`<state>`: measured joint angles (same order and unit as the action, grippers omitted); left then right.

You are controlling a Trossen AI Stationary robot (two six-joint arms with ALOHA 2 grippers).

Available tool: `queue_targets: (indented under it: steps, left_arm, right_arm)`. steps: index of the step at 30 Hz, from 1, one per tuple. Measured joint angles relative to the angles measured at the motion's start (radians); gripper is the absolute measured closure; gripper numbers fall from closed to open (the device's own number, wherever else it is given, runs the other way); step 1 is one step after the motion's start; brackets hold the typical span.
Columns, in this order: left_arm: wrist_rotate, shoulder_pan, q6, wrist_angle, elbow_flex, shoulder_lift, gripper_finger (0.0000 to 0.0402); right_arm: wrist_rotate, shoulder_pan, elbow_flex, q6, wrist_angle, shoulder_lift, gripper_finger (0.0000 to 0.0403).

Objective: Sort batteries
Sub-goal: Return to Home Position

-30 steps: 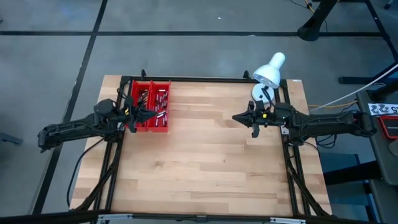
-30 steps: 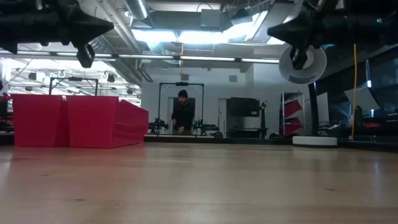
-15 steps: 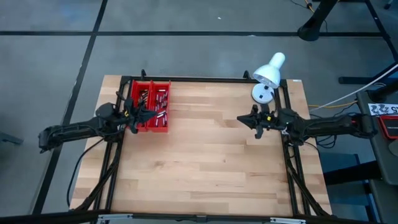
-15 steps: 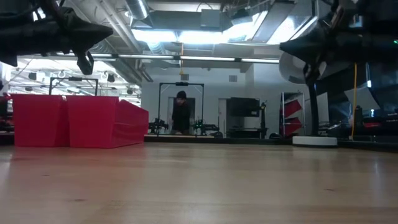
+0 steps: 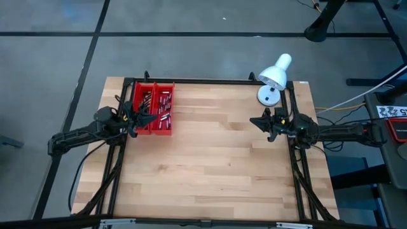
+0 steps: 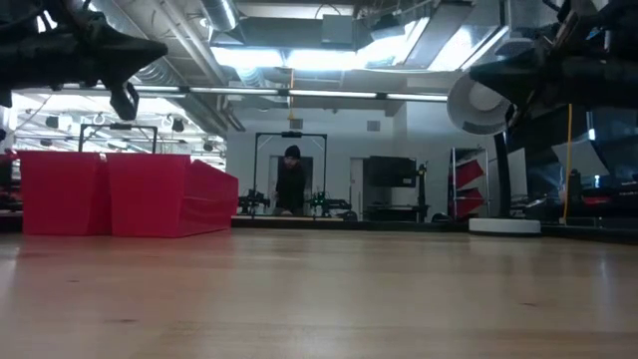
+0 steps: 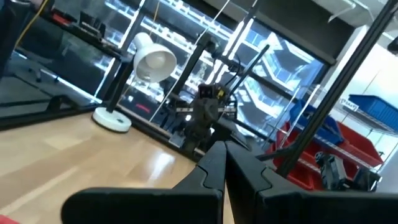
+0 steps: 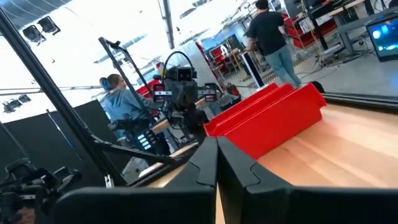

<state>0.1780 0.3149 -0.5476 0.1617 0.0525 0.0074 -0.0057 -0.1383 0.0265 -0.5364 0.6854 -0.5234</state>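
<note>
Two red trays (image 5: 153,107) stand side by side at the table's far left and hold several small silvery batteries (image 5: 164,108); they also show in the low view (image 6: 120,194) and the right wrist view (image 8: 267,124). My left gripper (image 5: 151,118) hovers shut and empty over the trays' near end; its shut fingertips show in the left wrist view (image 7: 222,155). My right gripper (image 5: 254,121) hovers shut and empty above the table's right side, its fingertips closed in the right wrist view (image 8: 216,149).
A white desk lamp (image 5: 275,75) stands at the table's far right corner, its round base (image 5: 267,95) just beyond my right gripper. A black frame (image 5: 210,81) runs along the table's far edge and sides. Bare wood (image 5: 210,159) lies between the arms. A person (image 6: 290,179) stands far behind.
My left gripper has barely moved; my right gripper has drawn back outward toward the table's right edge. Both stay shut and raised. The trays and batteries have kept still.
</note>
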Motion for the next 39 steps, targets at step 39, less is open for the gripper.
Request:
queue_targets:
  steps: [39]
  left_arm:
    - [0.058,-0.001,-0.003,-0.254,0.004,0.007,0.0401]
  right_arm:
    - [-0.291,0.000,-0.010,0.163,-0.362,0.236,0.0400]
